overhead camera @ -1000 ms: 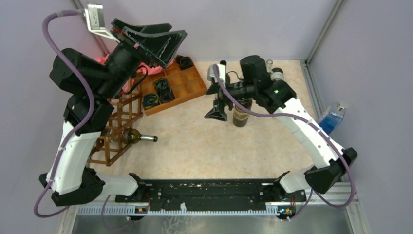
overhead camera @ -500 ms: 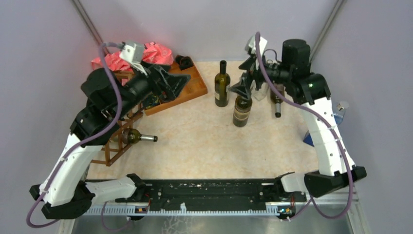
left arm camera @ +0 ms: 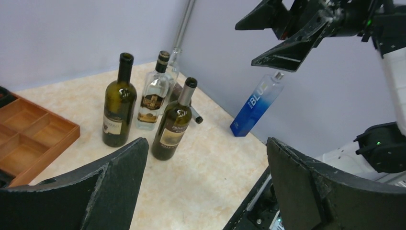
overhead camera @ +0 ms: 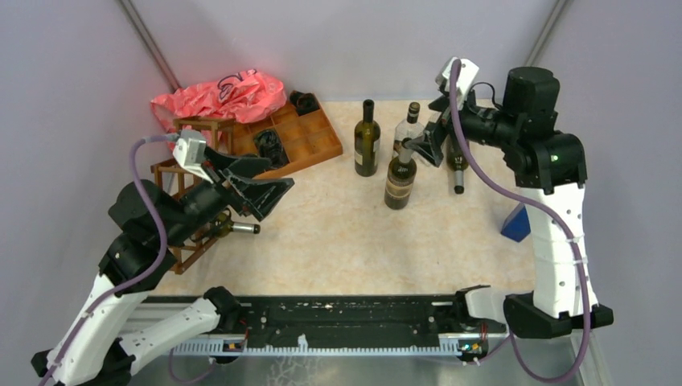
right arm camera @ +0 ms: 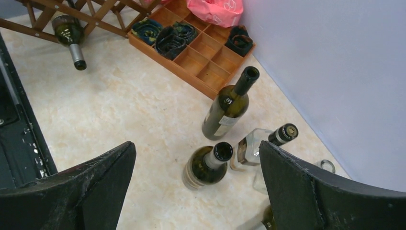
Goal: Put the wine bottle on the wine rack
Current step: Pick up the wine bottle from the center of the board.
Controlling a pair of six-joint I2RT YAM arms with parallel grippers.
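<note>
Just right of centre, wine bottle (overhead camera: 399, 178) stands upright just below right gripper (overhead camera: 421, 149), jaws spread, empty; left gripper (overhead camera: 259, 186) likewise spread, well apart.

blue bottle (left arm camera: 257, 103), white lettering "BLU" on its side

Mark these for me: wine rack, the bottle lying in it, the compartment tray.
Dark brown wooden open-frame wine rack (overhead camera: 163, 169): top external view, upper rail.
Dark green glass wine bottle lying in rack (right arm camera: 67, 29): right wrist view, shoulder.
Orange-brown wooden compartmented tray (overhead camera: 312, 133): top external view, bare compartment.
</note>
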